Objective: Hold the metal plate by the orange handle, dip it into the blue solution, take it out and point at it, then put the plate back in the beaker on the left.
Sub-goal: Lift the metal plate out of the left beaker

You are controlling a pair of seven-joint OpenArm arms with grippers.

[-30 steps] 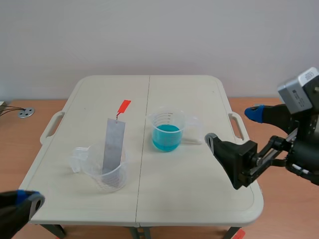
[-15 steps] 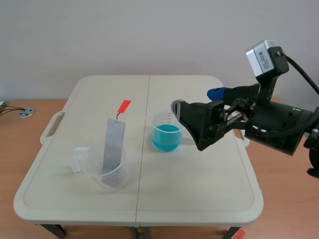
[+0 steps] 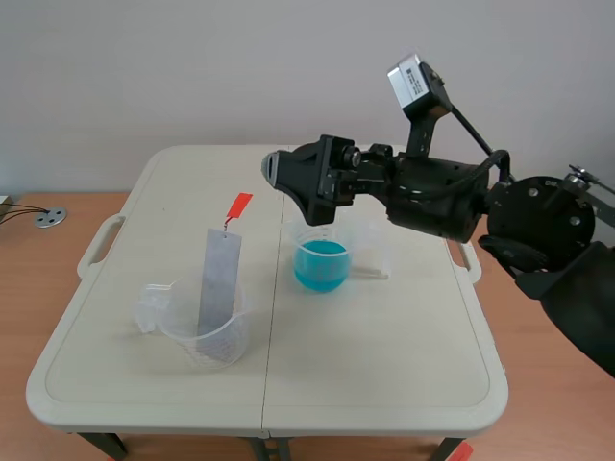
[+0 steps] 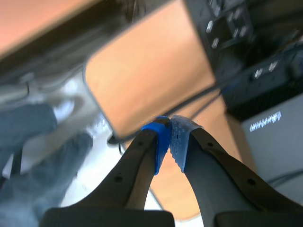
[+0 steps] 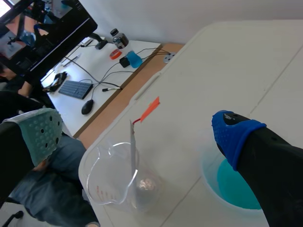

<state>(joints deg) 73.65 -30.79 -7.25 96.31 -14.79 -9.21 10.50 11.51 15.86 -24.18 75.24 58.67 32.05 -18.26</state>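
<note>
Though seen only by wrist, left claw closed (empty) — right claw spread, empty.

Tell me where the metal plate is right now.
In the scene view the metal plate stands tilted in the clear beaker on the left half of the table, orange handle uppermost, left of the blue solution beaker.

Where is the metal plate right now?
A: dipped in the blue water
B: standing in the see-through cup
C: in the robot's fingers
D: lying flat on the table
B: the metal plate stands tilted inside the clear cup, with its orange handle sticking out above the rim, apart from the cup of blue water.
</note>
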